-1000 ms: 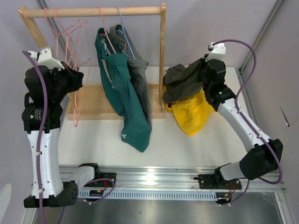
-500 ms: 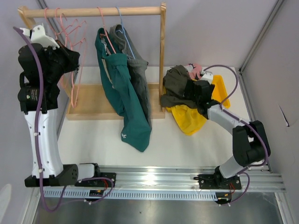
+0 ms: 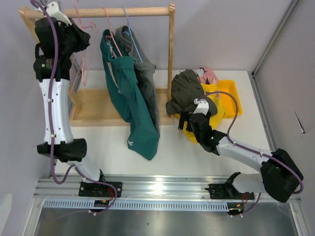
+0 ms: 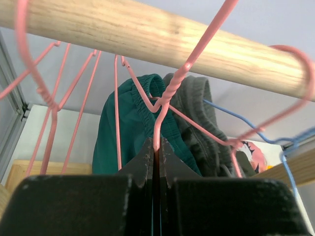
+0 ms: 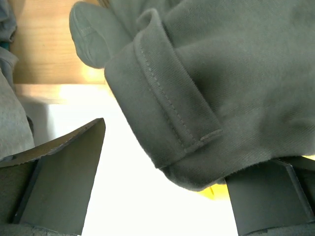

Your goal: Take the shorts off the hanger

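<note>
Left gripper (image 4: 156,147) reached high, right gripper (image 3: 189,120) stooped low.
The left clamped a pink wire hanger (image 4: 170,93) at the wooden rail (image 3: 123,12); the right gaped at olive green cloth shorts (image 3: 186,91) heaped on the white table (image 3: 172,147).

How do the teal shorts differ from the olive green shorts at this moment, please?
The teal shorts hang full length from a hanger on the wooden rail; the olive green shorts lie crumpled in a heap right of the rack. The teal shorts show a small white logo; the olive green shorts look plain. The teal shorts hang untouched; the olive green shorts lie at the open right gripper. Both are soft cloth.
</note>
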`<state>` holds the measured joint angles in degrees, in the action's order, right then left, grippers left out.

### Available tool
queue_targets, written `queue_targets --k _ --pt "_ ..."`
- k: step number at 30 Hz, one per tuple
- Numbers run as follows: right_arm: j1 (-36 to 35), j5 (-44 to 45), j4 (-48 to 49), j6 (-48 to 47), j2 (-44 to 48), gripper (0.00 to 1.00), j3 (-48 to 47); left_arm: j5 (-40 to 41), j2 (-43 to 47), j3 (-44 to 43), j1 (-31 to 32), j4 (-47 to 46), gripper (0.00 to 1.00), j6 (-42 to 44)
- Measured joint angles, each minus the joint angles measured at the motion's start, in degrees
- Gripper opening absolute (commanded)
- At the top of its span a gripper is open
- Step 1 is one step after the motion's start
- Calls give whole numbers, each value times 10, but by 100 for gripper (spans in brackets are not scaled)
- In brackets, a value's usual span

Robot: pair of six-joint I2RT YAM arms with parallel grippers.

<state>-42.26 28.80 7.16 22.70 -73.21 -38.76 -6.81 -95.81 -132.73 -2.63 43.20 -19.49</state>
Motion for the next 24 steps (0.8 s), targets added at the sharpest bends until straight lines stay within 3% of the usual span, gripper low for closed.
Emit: queue_targets --k 7,11,17,20,24 --pt "-20 63 -92 5 49 99 -21 1 -30 10 1 5 1 0" --pt "-2 118 -170 7 52 99 -89 3 -13 44 1 3 29 4" --pt "103 120 -247 7 37 99 -215 6 9 55 1 2 65 7" --pt "152 84 -280 9 19 99 -271 5 33 55 0 2 68 5" --pt "172 47 -315 18 11 99 -294 -5 68 54 0 2 64 2"
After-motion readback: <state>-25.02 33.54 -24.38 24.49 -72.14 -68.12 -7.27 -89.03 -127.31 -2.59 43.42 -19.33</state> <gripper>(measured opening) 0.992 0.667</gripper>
